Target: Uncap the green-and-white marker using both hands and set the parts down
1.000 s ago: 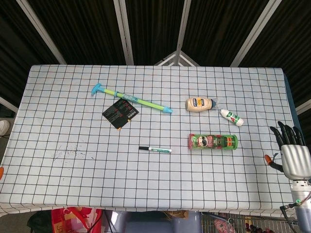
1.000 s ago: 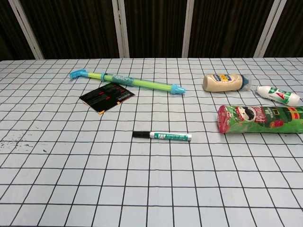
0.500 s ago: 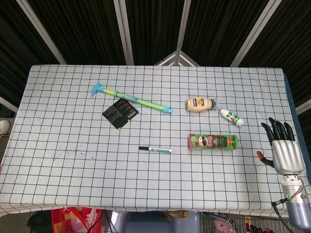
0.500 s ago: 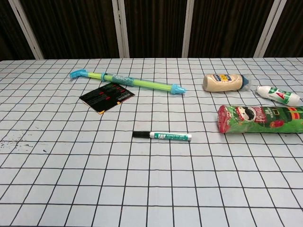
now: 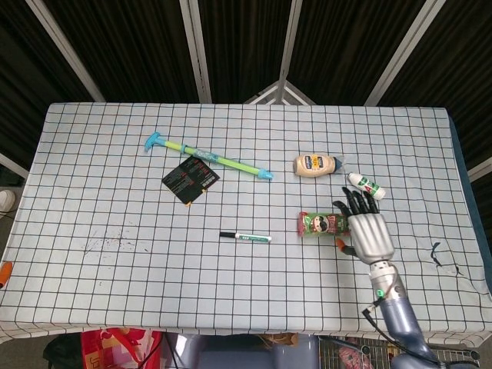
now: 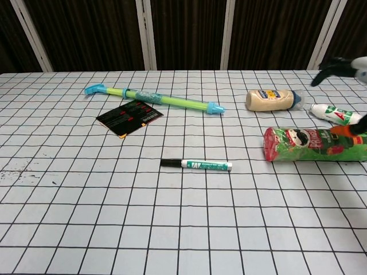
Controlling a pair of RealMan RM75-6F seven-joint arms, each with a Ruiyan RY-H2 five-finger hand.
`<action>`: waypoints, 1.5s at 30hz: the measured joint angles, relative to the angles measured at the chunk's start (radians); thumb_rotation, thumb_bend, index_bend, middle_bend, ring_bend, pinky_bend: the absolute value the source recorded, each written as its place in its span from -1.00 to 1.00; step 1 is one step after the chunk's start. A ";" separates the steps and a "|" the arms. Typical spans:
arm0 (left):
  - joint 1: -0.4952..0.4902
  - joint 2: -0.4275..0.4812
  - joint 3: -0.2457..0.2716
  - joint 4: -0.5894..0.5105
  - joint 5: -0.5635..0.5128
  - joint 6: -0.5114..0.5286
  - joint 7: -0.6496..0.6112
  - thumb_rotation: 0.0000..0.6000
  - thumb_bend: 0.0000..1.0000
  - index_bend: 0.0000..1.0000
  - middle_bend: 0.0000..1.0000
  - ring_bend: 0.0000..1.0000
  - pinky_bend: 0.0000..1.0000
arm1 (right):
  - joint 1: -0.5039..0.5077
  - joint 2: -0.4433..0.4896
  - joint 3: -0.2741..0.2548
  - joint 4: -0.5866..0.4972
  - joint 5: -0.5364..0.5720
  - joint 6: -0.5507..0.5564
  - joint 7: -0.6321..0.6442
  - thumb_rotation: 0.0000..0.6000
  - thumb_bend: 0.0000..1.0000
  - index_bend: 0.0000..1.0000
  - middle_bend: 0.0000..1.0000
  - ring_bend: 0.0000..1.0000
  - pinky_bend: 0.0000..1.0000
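The green-and-white marker (image 5: 245, 237) (image 6: 196, 165) lies flat near the table's middle, its black cap pointing left. My right hand (image 5: 365, 232) hovers right of it, over the right part of the green chips can (image 5: 321, 224), fingers spread and holding nothing. In the chest view only its dark fingertips (image 6: 338, 64) and orange thumb tip (image 6: 344, 130) show at the right edge. Of my left hand only an orange tip (image 5: 3, 271) peeks in at the left edge of the head view, so its pose is hidden.
A mayonnaise bottle (image 5: 316, 164) and a small white bottle (image 5: 366, 185) lie behind the can. A blue-green pump toy (image 5: 207, 159) and a black card (image 5: 190, 179) lie at the back left. The checked cloth (image 5: 115, 307) wrinkles at the right edge.
My right hand has swung from beyond the table's right edge leftward and now hangs over the chips can. The marker has not moved.
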 measured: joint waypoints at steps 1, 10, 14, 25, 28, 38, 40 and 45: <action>0.000 0.001 -0.003 0.001 -0.004 0.001 0.000 1.00 -0.04 -0.86 -1.00 -1.00 -0.98 | 0.027 -0.041 0.010 -0.002 0.030 -0.003 -0.042 1.00 -0.47 -0.49 -0.93 -0.85 -1.00; -0.003 0.006 -0.025 -0.003 -0.031 0.015 0.016 1.00 -0.04 -0.76 -0.95 -1.00 -0.97 | 0.213 -0.310 0.076 0.046 0.210 0.000 -0.236 1.00 -0.47 -0.40 -0.93 -0.85 -1.00; -0.014 -0.003 -0.028 0.000 -0.042 -0.004 0.025 1.00 -0.04 -0.76 -0.96 -1.00 -0.97 | 0.259 -0.403 0.080 0.105 0.245 0.004 -0.268 1.00 -0.47 -0.33 -0.93 -0.85 -1.00; -0.046 -0.042 -0.035 0.048 -0.077 -0.051 0.044 1.00 -0.04 -0.76 -0.96 -1.00 -0.97 | 0.330 -0.562 0.076 0.298 0.292 0.021 -0.268 1.00 -0.47 -0.09 -0.93 -0.85 -1.00; -0.047 -0.045 -0.035 0.056 -0.081 -0.054 0.041 1.00 -0.04 -0.76 -0.96 -1.00 -0.97 | 0.333 -0.580 0.073 0.335 0.296 0.022 -0.253 1.00 -0.47 -0.05 -0.93 -0.85 -1.00; -0.048 -0.047 -0.036 0.069 -0.095 -0.058 0.043 1.00 -0.04 -0.75 -0.97 -1.00 -0.97 | 0.327 -0.600 0.067 0.402 0.312 -0.001 -0.195 1.00 -0.45 0.01 -0.93 -0.85 -1.00; -0.049 -0.048 -0.036 0.068 -0.095 -0.059 0.048 1.00 -0.04 -0.74 -0.97 -1.00 -0.97 | 0.326 -0.603 0.065 0.413 0.313 -0.008 -0.188 1.00 -0.41 0.02 -0.93 -0.85 -1.00; -0.051 -0.050 -0.034 0.066 -0.095 -0.061 0.062 1.00 -0.04 -0.74 -0.98 -1.00 -0.97 | 0.326 -0.610 0.063 0.441 0.313 -0.019 -0.169 1.00 -0.33 0.04 -0.93 -0.85 -1.00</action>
